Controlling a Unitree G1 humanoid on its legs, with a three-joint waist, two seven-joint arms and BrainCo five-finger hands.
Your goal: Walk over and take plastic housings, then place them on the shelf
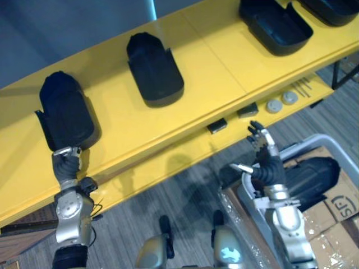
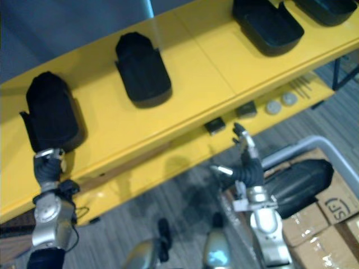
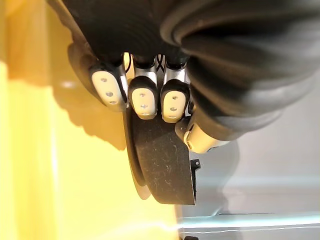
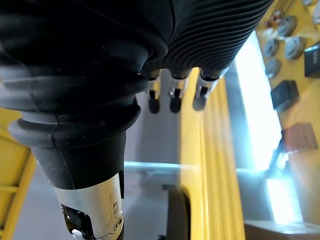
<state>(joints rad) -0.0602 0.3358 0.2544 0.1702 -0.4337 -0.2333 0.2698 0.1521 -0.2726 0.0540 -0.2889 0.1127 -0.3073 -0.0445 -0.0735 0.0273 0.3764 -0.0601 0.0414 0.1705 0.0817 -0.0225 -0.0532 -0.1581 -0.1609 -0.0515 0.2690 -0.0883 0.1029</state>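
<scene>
A black plastic housing [image 1: 64, 112] lies on the yellow shelf [image 1: 207, 67] at its left end. My left hand [image 1: 67, 159] reaches up to the housing's near end. Its fingers [image 3: 143, 102] curl over the edge of the housing [image 3: 162, 160] while the thumb [image 3: 200, 137] presses the other side. My right hand [image 1: 263, 151] hovers below the shelf's front edge with straight fingers [image 4: 174, 100] and nothing in it. Just right of that hand, another black housing [image 1: 314, 174] rests in a grey bin [image 1: 336, 147].
More black housings stand on the shelf: one in the middle [image 1: 154, 70], two at the far right [image 1: 277, 22]. Small black blocks [image 1: 217, 125] and round discs [image 1: 274, 105] sit on the lower ledge. Cardboard boxes [image 1: 331, 218] fill the lower right.
</scene>
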